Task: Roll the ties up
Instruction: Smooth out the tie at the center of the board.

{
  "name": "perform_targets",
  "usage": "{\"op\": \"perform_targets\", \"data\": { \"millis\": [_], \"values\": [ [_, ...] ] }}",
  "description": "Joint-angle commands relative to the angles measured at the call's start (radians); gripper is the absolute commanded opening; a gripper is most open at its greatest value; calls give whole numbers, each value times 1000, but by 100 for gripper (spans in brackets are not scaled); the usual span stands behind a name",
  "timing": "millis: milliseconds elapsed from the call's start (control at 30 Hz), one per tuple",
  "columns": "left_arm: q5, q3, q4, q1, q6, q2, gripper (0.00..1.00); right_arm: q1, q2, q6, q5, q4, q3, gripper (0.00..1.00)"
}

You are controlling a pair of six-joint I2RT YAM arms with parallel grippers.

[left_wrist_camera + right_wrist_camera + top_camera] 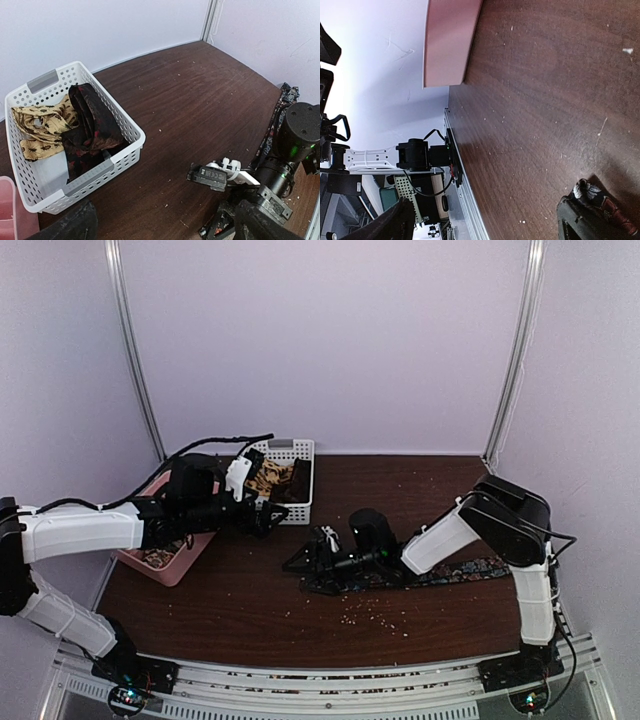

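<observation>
A dark floral tie [450, 572] lies stretched across the table's right half; it also shows in the left wrist view [280, 107]. Its left end [600, 200] is bunched against one finger of my right gripper [312, 558], which is open low over the table [485, 215]. A tan patterned tie [42, 125] and a dark brown tie [92, 120] lie in the white basket [125, 120]. My left gripper [268, 517] is open and empty [165, 215], above the table just in front of the basket.
The white basket [303, 502] stands at the back left, with the tan tie [268, 478] inside. A pink tray [170, 565] sits left of it, under the left arm, and shows in the right wrist view [450, 40]. Crumbs [370, 612] are scattered near the front.
</observation>
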Motion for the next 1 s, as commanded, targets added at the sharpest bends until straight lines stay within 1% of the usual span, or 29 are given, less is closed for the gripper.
{"op": "perform_targets", "data": {
  "millis": [0,100,200,267,367,467,567,800,867,967],
  "values": [
    [-4,-21,2,9,-13,-9,98,-11,13,17,10,19,5,100],
    [46,-35,13,9,-25,-11,98,-10,-64,43,8,58,-18,100],
    [125,-54,41,9,-1,-9,98,-24,-202,36,5,62,-38,100],
    [190,-80,81,8,46,-15,98,-52,-290,4,6,34,-67,100],
    [224,-75,82,5,118,22,98,-118,-406,-85,12,-69,-125,100],
    [278,-25,52,-29,210,118,98,-184,-499,-186,12,-196,-178,100],
    [231,55,-10,-106,307,244,98,-248,-572,-226,-2,-244,-243,100],
    [238,289,-82,-214,418,541,86,-372,-722,-324,-16,-372,-371,100],
    [247,341,-93,-226,432,601,84,-394,-754,-333,-25,-386,-399,100],
    [260,380,-82,-228,438,660,80,-423,-794,-359,-32,-432,-427,100]
  ]
}}
